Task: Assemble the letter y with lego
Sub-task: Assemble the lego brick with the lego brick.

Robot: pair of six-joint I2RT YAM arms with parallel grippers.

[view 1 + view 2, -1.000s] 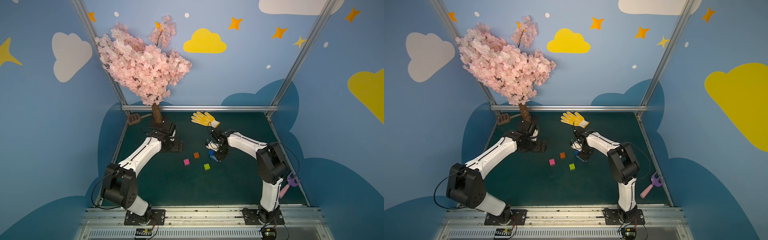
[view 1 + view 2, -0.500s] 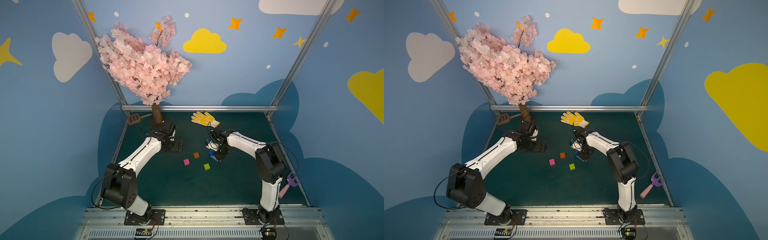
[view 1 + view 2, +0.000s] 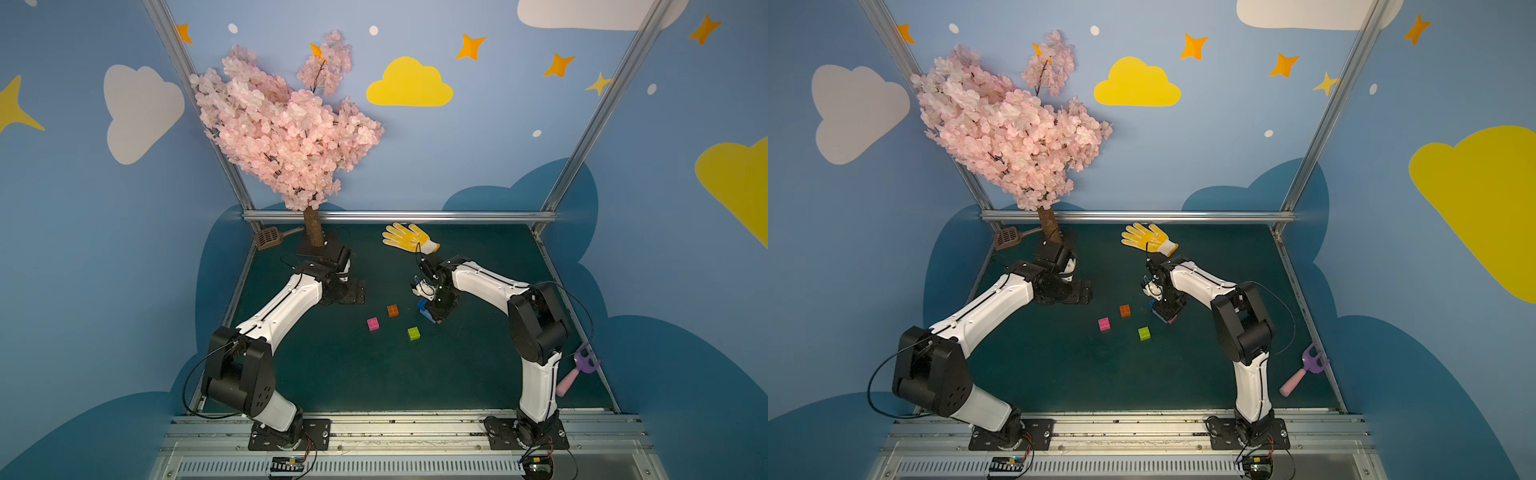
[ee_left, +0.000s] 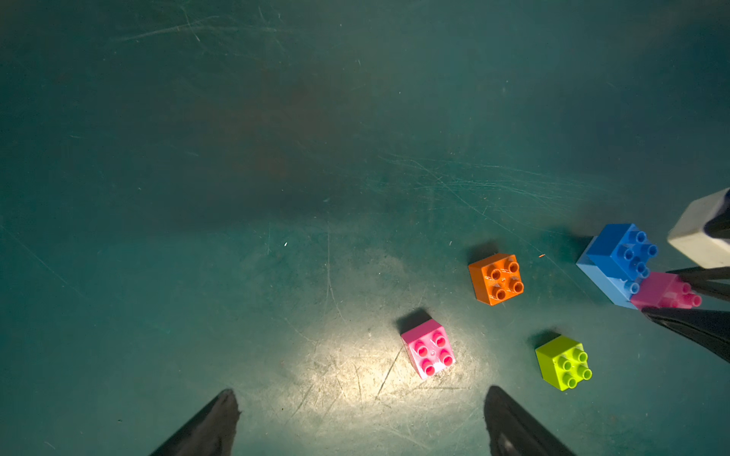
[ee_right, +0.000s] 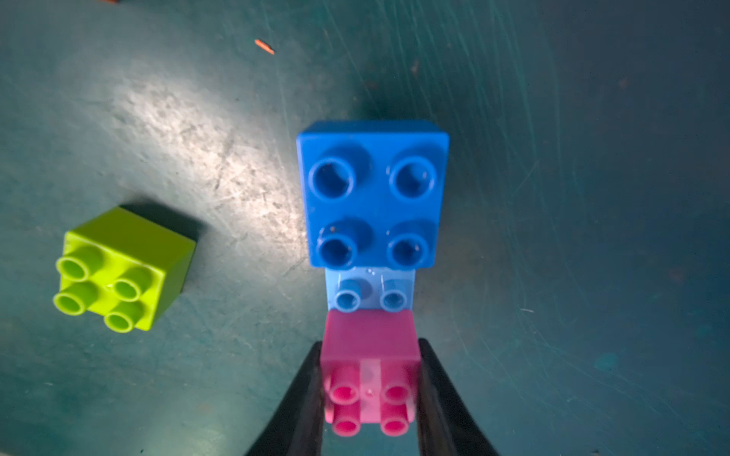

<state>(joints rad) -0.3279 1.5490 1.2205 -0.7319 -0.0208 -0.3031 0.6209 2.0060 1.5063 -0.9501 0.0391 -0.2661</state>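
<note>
Table (image 3: pixel 332 374): dark green, scuffed surface filling the lower middle of both top views.
Right tool (image 5: pixel 369 349): fingers were clamped against two opposite sides of the held pink brick (image 5: pixel 369 333), just right of frame centre in both top views.
Stack (image 3: pixel 424 306): the held pink brick and a blue brick (image 5: pixel 373 193) sat on a longer light-blue brick (image 5: pixel 369 290), with one pair of light-blue studs bare between them.
Contact with table: it could not be told whether the stack rested on the surface or hung just above it.
Left tool (image 4: pixel 360 395): fingers were spread wide, gripping nothing, poised over the table left of frame centre.
Loose bricks: the orange brick (image 3: pixel 392 310), loose pink brick (image 3: pixel 372 323) and lime green brick (image 3: pixel 413 333) lay apart, studs up, just left of the stack.
Letter y: only partly built; three bricks were joined, three lay single.
Yellow glove (image 3: pixel 409 237): lay at the far edge of the table, above the right tool in the frame.
</note>
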